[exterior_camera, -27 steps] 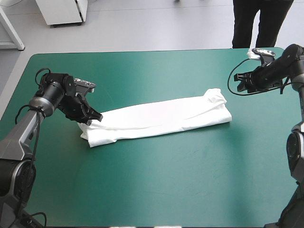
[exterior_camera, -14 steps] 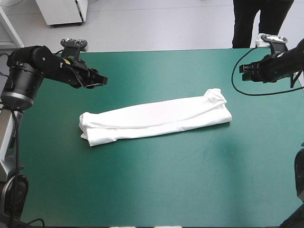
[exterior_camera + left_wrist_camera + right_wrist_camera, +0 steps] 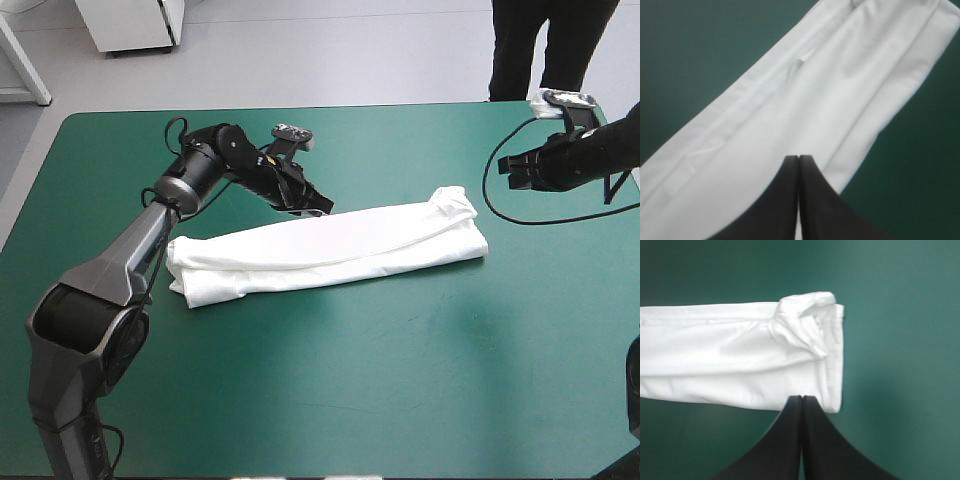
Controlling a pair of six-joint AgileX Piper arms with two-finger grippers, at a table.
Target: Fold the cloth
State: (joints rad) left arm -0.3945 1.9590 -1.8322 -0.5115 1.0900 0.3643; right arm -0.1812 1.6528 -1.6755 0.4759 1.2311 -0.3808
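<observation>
The white T-shirt (image 3: pixel 330 248) lies across the middle of the teal-green table as a long folded strip, running from lower left to upper right. My left gripper (image 3: pixel 318 205) hovers at the strip's far edge near its middle, shut with nothing in it. From the left wrist, the T-shirt (image 3: pixel 805 95) fills the space ahead of the closed left gripper (image 3: pixel 798 159). My right gripper (image 3: pixel 508 172) hangs beyond the strip's right end, raised, also shut and empty. The right wrist view shows the T-shirt's bunched right end (image 3: pixel 805 322) just ahead of the closed right gripper (image 3: pixel 802 399).
Bare teal-green table (image 3: pixel 380 380) stretches in front of the strip and behind it up to the far edge.
My left arm has swung from the T-shirt's left end, up over the far left of the table, then to the strip's middle. The right arm has shifted only slightly. The T-shirt lies unmoved.
</observation>
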